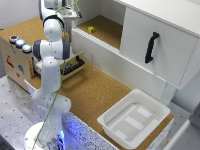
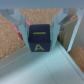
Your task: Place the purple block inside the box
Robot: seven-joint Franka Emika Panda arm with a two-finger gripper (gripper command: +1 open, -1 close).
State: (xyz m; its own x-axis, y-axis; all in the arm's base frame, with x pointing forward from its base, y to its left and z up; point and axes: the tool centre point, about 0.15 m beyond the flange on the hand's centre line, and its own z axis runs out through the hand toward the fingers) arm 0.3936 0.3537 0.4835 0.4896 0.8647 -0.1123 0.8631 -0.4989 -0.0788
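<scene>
As the wrist view shows, the claw (image 2: 41, 27) grips the purple block (image 2: 41, 39) (dark, yellow "A"); blurry.

— Where is your purple block?
— Check your wrist view: the purple block (image 2: 40, 39) is a dark cube sitting upright between the gripper fingers (image 2: 18, 20). It has a yellow "A" on its near face and a yellow mark on top.
— And your box?
— The white box (image 1: 158, 108) is open-topped and sits level on the cork, at the exterior view's lower right.
</scene>
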